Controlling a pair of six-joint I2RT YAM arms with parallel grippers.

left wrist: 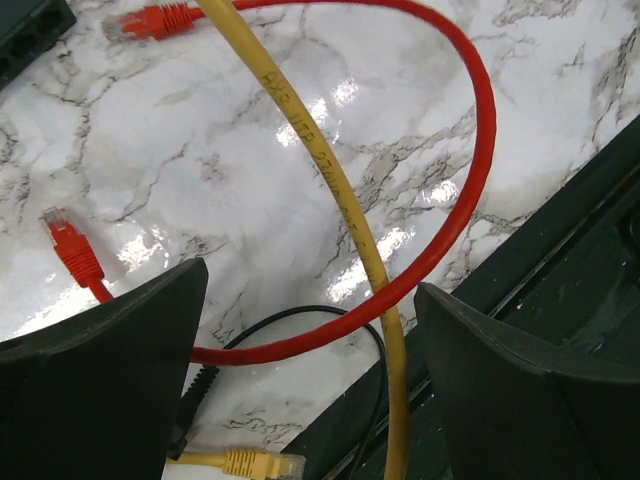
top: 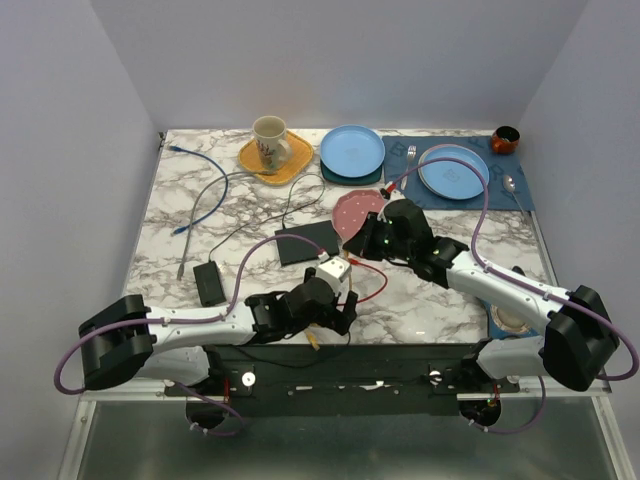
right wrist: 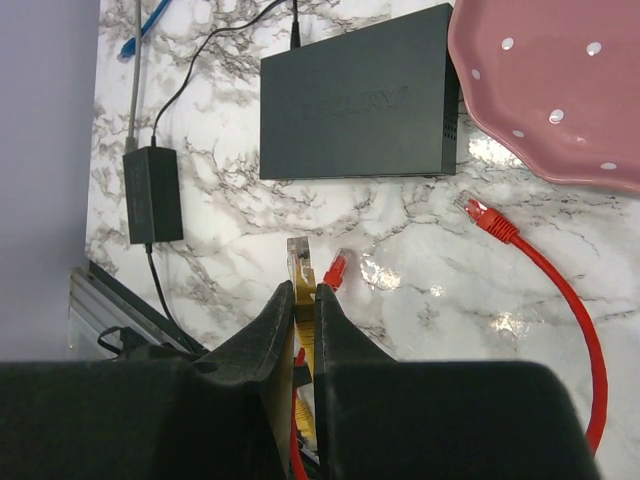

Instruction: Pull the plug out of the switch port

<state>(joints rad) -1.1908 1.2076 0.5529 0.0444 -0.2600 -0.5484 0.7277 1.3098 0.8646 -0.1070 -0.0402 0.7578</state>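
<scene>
**A:** Quick pass. What's my right gripper (right wrist: 305,290) doing?

**B:** It's pinched tight on the yellow plug (right wrist: 297,258). The plug tip pokes out past the fingertips, and the yellow cable (right wrist: 303,400) runs back between them.

**A:** Where's the plug relative to the switch (right wrist: 355,95)?

**B:** It's out of the port. I'm holding it off the switch's near edge, apart from it, with bare marble table (right wrist: 420,250) in between. The switch lies flat. Its right corner is just beside the pink dotted plate (right wrist: 560,90), and I can't tell if they touch.

**A:** Can you see the sockets?

**B:** Not from the right wrist. The left wrist view catches a corner of the switch with a couple of sockets at top left.

**A:** And my left gripper (left wrist: 310,285)?

**B:** It's spread wide with nothing gripped. The yellow cable passes through the gap between its fingers, and the red cable (left wrist: 470,150) loops across it on the marble.

**A:** What about the red ends?

**B:** Both lie loose on the table. One red plug (left wrist: 72,248) is by the left finger, and the other red plug (left wrist: 150,18) is near the switch corner.

**A:** Anything else?

**B:** The power brick (right wrist: 153,193) sits left of the switch, apart from it.
</scene>
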